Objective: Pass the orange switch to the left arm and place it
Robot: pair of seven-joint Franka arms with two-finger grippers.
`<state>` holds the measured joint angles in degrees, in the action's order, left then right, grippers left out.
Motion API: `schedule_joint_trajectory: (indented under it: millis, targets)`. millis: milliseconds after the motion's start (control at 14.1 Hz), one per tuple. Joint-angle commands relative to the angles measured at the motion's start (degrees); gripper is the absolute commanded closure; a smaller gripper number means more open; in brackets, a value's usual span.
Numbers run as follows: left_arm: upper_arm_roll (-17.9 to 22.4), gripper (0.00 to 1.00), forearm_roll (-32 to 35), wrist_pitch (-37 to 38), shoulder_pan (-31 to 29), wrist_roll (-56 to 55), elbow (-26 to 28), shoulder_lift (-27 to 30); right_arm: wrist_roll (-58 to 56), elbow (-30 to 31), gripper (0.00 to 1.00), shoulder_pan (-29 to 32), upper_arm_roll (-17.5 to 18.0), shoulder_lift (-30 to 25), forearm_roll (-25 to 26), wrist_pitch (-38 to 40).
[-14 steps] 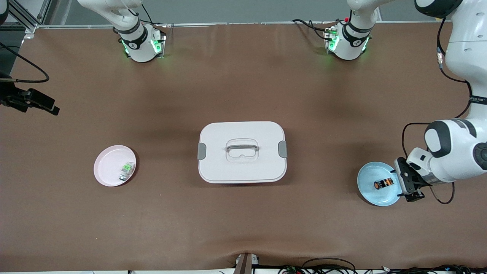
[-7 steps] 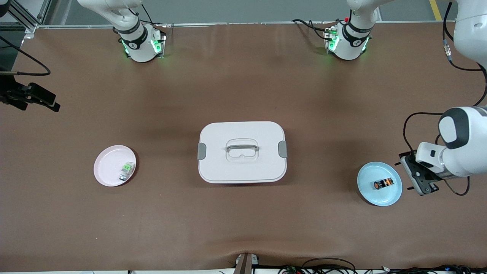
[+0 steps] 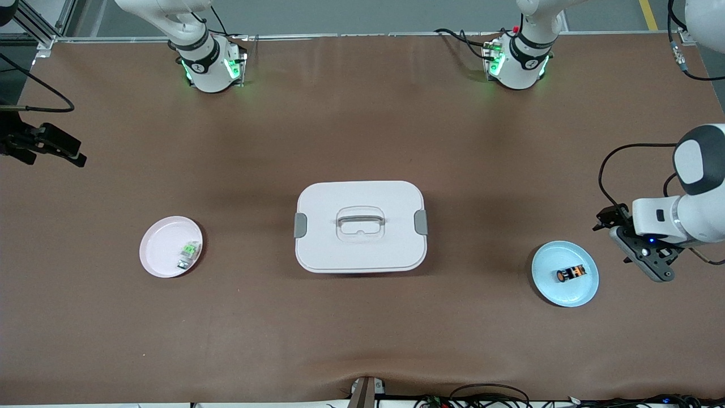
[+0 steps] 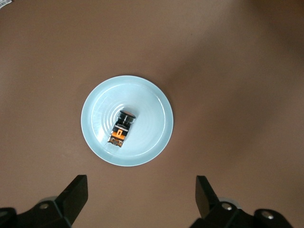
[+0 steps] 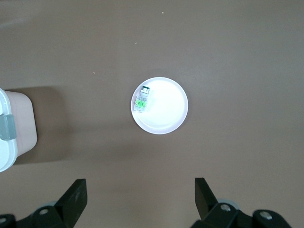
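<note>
Orange switch (image 3: 570, 274) on blue plate (image 3: 546, 282) shows no readable label.

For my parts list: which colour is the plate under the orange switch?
Light blue plate; the orange switch lies in it. Left wrist view shows it best.

Table (image 3: 362, 328) covered in matt brown sheet, slightly wrinkled at edge, box (image 3: 360, 249) smooth white plastic with grey latches, blue plate (image 4: 152, 142) glossy, pink plate (image 3: 161, 249) smooth, arms glossy white.
</note>
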<state>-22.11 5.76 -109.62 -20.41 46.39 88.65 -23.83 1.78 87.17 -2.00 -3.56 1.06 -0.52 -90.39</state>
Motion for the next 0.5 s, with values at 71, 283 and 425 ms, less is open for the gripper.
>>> schedule_joint_trajectory:
  millis: [71, 283, 425]
  targets:
    - [-0.74, 0.0, -0.05, 2.38, -0.33, -6.74, 1.43, 3.43, -0.99, 1.6, 0.0, -0.2, 0.04, -1.58, 1.04, -0.76]
    - [-0.74, 0.0, -0.31, 4.05, -0.33, -14.44, 1.7, 6.06, -0.98, 1.34, 0.0, -0.2, 0.04, -1.5, 1.04, -0.49]
    - [-1.78, 0.0, -0.31, 5.11, -0.33, -22.71, 1.7, 7.47, -0.99, 0.9, 0.0, -0.11, 0.04, -1.23, 1.04, -0.4]
